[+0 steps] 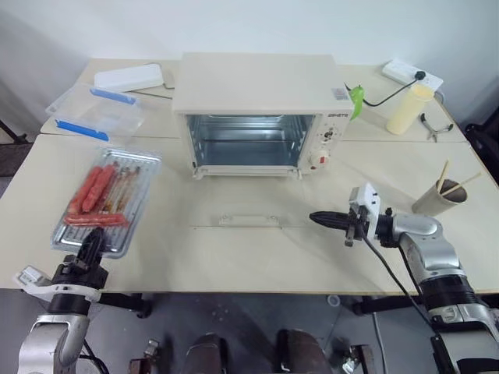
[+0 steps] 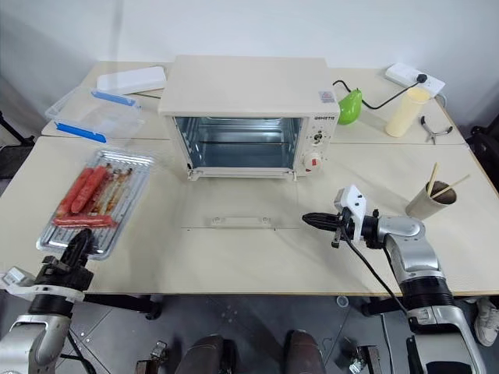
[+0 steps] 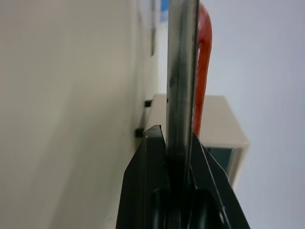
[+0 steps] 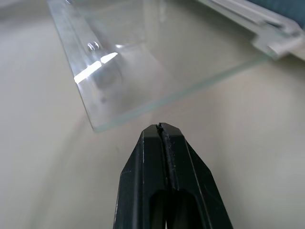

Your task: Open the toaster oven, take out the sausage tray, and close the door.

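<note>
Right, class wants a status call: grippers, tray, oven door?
Left gripper shut on the sausage tray, tray out on the table. Right gripper shut, empty, beside the door, door down flat. Nothing in the way.

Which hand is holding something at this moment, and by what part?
The left hand grips the shallow silver metal sausage tray by its near rim; the right hand is shut, holding nothing.

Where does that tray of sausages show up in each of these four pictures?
Left eye view: the sausage tray lies on the table's left side, the left gripper shut on its near edge.
Right eye view: same spot.
Left wrist view: its metal rim runs edge-on between the fingers.
Right wrist view: I cannot find it.
Shared landmark: the toaster oven.
</note>
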`<state>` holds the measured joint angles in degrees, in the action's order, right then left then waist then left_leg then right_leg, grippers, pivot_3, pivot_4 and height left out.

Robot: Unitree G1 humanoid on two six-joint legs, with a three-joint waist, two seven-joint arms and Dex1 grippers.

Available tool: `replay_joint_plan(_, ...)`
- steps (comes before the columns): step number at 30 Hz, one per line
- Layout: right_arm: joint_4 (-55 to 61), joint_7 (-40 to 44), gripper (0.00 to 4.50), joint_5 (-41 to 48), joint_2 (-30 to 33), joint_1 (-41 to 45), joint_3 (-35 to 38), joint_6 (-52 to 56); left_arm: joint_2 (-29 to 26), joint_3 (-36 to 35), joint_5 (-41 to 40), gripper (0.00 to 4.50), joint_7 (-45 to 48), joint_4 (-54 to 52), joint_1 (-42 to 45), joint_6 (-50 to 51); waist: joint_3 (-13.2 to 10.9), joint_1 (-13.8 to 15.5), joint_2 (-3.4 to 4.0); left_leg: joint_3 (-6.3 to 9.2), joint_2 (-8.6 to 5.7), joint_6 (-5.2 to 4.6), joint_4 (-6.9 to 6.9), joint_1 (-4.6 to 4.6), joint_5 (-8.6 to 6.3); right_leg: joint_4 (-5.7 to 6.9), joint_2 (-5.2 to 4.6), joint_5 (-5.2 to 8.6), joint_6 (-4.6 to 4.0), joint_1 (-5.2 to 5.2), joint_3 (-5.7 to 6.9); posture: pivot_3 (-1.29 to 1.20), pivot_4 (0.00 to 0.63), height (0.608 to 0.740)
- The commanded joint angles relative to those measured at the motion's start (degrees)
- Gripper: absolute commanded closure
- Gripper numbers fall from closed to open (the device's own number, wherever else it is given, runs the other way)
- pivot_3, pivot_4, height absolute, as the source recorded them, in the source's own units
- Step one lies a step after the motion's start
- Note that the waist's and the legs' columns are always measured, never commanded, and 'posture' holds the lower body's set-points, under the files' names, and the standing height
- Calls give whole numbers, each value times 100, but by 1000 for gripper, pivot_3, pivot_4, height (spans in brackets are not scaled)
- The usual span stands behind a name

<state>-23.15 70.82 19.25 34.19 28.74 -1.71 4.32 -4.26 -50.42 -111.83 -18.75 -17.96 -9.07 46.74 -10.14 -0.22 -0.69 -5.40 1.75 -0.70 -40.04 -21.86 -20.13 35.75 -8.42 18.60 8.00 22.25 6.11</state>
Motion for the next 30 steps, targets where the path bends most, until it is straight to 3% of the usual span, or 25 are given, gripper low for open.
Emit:
replay_joint_plan(1, -29, 185, 4468, 102, -140, 212, 39, -51, -54, -63, -117, 4500, 28, -237, 15, -26, 0, 15, 0, 2, 0, 0, -1, 0, 0, -2, 0, 0, 0, -3, 0, 0, 150, 740)
replay_joint_plan(13, 1190, -62, 4468, 1131, -241, 443, 677, 1288, 13, -256, -117, 4500, 409, -462, -6, -174, 0, 18, 0, 9, 0, 2, 1, 0, -1, -13, -1, 0, 0, -10, 5, 0, 150, 740)
replay_joint_plan(22, 1943, -1924, 4468, 2927, -659, 1177, 2010, 3116, -137, -214, -117, 4500, 712, -321, -181, 112, 0, 33, 0, 14, 5, 2, 6, -2, -3, -11, -3, 0, 0, -6, 4, 0, 150, 740)
replay_joint_plan(25, 2452, -2070, 4468, 2771, -575, 860, 1916, 3059, -315, -199, -117, 4500, 828, -108, -239, 378, 0, 35, -1, 17, 6, -4, 9, -12, -7, -11, -9, 0, 0, 2, 2, 0, 150, 740)
replay_joint_plan(28, 2973, -2034, 3876, 2597, -397, 423, 1825, 2933, -698, 24, -117, 4500, 1040, 192, -301, 891, 0, 43, -1, 12, -7, -6, 8, -24, -8, -10, -10, 0, 0, 14, 2, 0, 150, 740)
replay_joint_plan(30, 3477, -1418, 3296, 2027, 68, -160, 1527, 2313, -1168, 324, -117, 4500, 1333, 532, -286, 1420, -1, 79, 2, 9, -8, -6, 8, -26, -8, -8, -9, 0, 0, 18, 1, 0, 150, 740)
